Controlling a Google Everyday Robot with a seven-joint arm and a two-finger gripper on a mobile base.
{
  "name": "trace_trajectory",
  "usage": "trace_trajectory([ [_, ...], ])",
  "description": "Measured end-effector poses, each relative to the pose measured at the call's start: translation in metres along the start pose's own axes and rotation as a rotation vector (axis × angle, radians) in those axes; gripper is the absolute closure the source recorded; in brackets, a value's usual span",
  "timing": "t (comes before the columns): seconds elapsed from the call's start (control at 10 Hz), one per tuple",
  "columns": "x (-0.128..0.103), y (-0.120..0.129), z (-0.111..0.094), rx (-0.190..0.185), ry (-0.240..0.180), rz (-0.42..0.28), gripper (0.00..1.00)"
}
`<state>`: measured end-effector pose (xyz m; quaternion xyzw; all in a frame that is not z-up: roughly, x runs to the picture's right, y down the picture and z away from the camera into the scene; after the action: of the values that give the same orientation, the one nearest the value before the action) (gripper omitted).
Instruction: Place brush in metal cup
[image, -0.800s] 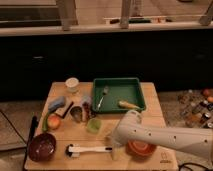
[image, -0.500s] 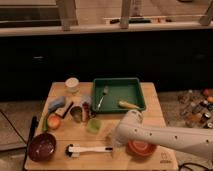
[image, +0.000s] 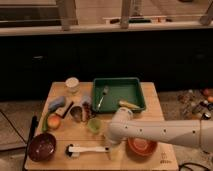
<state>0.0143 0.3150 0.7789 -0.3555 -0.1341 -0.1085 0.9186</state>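
Handling is the main question here, since the brush (image: 88, 148) is a long, slim, white-handled thing with a short black bristle head; it looks light and stiff, probably plastic, and its smooth handle is likely a little slippery. It lies flat on the wooden board (image: 160, 125) near the front edge, bristles to the left and handle running right, between the dark red bowl (image: 41, 147) and the orange bowl (image: 141, 146).

The gripper (image: 108, 145) is down at the right end of the handle, the white arm reaching in from the right above the orange bowl; whether it is parted or closed on the handle I cannot tell from this view.

A hold near the handle's end would, in my judgement, let the brush swing or droop at the bristle end; a hold nearer the middle should carry it more steadily. Either way the grip must cross the narrow handle, not the bristles, which are soft and would give.

The metal cup (image: 76, 114) stands well apart, up and to the left, near the translucent green cup (image: 93, 125); it is small and looks light, so a long brush dropped in at a slant could tip it; lowering the brush nearly upright seems safer.
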Motion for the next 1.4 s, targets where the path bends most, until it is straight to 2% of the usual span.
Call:
trace_trajectory([
  [0.3,-0.019,0.000,0.006,-0.038,0.022,-0.015,0.20],
  [0.8,-0.042,0.004,0.014,-0.061,0.027,-0.052,0.22],
  [0.9,-0.042,0.004,0.014,-0.060,0.026,-0.052,0.30],
  [1.1,-0.043,0.003,0.012,-0.058,0.025,-0.050,0.52],
  [1.2,-0.043,0.001,0.010,-0.055,0.023,-0.049,0.59],
  [1.4,-0.046,0.001,0.004,-0.056,0.022,-0.055,0.80],
])
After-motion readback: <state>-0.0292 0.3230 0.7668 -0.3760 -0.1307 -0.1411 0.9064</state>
